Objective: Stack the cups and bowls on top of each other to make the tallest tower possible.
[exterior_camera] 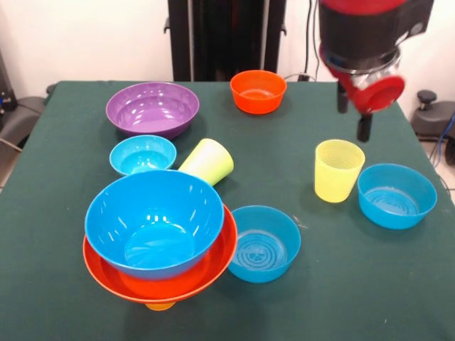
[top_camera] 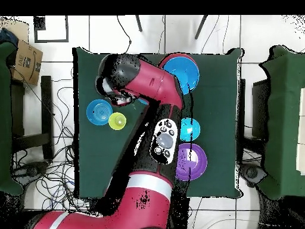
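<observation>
On table: 7 bowls (exterior_camera: 152,108) | 3 cups (exterior_camera: 338,170) | 1 tower (exterior_camera: 158,234) | gripper (exterior_camera: 364,128) jaws: cannot tell.

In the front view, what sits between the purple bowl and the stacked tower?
The small blue bowl and the tipped lime green cup lie between the purple bowl and the tower, front view.
</observation>
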You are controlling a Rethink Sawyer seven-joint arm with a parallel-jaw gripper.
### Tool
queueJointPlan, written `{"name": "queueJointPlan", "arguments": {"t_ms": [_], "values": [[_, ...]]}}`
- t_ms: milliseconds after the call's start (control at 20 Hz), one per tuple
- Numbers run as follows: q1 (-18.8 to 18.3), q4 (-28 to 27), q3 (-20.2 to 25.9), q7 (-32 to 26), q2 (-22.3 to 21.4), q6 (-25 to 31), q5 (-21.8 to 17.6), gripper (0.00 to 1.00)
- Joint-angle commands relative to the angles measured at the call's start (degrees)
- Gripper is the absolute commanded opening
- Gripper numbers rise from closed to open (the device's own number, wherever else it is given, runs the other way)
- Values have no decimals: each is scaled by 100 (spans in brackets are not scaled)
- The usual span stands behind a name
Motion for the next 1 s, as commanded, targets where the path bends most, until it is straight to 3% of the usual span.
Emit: {"name": "queueJointPlan", "arguments": {"t_ms": [50, 350, 550, 1000], "values": [[163, 430, 640, 799, -20, 300, 160, 100], [135, 525, 677, 538, 147, 436, 99, 100], [155, 757, 721, 375, 241, -33, 116, 100], [107, 711, 674, 20, 493, -445, -177, 100]]}}
